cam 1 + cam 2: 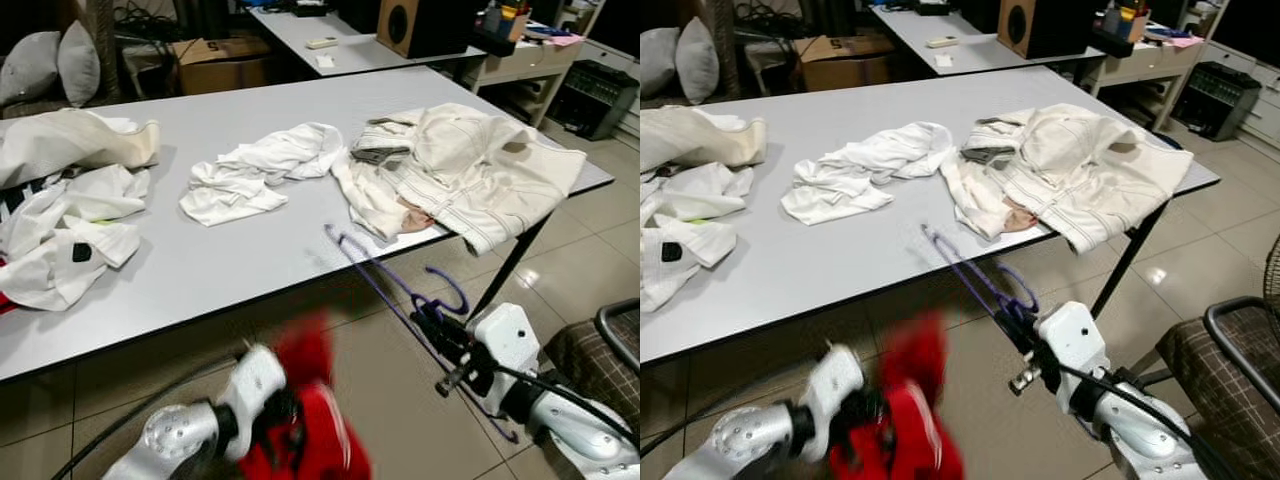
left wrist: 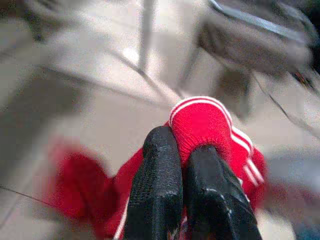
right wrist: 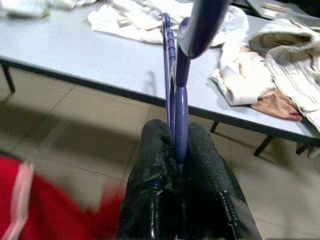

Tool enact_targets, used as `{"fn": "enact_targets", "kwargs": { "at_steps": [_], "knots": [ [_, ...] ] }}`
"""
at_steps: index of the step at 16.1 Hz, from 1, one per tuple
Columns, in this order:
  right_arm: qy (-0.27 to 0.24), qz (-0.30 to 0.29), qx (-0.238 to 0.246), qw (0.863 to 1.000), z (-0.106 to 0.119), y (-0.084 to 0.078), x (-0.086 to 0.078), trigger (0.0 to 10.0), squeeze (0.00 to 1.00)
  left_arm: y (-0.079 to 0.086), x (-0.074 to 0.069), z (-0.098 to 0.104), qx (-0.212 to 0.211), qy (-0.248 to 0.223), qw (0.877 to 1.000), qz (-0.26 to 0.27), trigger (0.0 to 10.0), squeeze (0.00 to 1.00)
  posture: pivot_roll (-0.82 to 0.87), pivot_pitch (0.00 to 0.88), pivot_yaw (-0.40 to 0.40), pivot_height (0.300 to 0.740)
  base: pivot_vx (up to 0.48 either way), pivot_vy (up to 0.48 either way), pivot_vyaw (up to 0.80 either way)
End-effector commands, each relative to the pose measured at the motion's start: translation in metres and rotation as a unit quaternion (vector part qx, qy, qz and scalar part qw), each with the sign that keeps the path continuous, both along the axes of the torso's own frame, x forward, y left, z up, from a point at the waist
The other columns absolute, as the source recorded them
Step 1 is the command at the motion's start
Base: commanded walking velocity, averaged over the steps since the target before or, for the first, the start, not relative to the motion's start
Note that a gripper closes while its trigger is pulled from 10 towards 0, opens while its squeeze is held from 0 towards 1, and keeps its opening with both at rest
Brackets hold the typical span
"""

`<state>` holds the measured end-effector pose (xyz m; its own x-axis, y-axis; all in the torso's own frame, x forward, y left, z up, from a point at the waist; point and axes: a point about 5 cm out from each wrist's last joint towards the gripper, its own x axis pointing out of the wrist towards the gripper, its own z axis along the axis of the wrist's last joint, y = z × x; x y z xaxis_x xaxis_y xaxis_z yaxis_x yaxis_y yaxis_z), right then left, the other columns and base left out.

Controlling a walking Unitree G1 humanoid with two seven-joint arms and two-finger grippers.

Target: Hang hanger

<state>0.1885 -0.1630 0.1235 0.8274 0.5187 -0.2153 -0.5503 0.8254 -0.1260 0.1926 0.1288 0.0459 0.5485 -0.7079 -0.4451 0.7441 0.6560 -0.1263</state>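
A purple hanger point(image 1: 400, 285) slants up from the lower right, its far tip over the front edge of the grey table point(image 1: 230, 270). My right gripper point(image 1: 432, 322) is shut on the hanger's neck; the right wrist view has the purple bar point(image 3: 179, 110) clamped between both black fingers point(image 3: 155, 165). Low at the left, my left gripper point(image 1: 290, 415) is shut on a red garment point(image 1: 315, 420) with white stripes, blurred by motion. In the left wrist view the red cloth point(image 2: 202, 122) bulges out between the fingertips point(image 2: 160, 165).
White clothes lie across the table: a pile point(image 1: 65, 225) at the left, a crumpled shirt point(image 1: 255, 170) in the middle, a cream jacket point(image 1: 470, 170) at the right corner. A plaid chair point(image 1: 600, 350) stands at the right. Boxes and a second table point(image 1: 330, 40) stand behind. The floor is tiled.
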Motion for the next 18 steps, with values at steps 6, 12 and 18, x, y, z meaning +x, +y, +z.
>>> {"fn": "enact_targets", "kwargs": {
  "at_steps": [6,12,18],
  "knots": [
    [-0.002,-0.037,0.023,0.999,0.0000,-0.0029,-0.0003,10.0,0.00,0.0054,0.0176,0.0144,-0.020,-0.084,0.994,0.068,10.0,0.00,-0.06,0.000,-0.034,0.740,0.000,0.000,0.00],
    [0.000,-0.045,0.032,0.998,-0.0037,-0.0003,0.0010,10.0,0.00,0.0106,0.0159,0.0123,0.005,-0.094,0.993,0.068,10.0,0.00,-0.05,0.000,-0.028,0.740,0.000,-0.164,0.00],
    [0.003,-0.056,0.035,0.998,-0.0075,0.0011,0.0025,10.0,0.00,0.0075,0.0215,0.0147,0.001,-0.106,0.992,0.063,10.0,0.00,-0.05,0.000,-0.019,0.740,-0.147,0.000,0.00]
  ]
}}
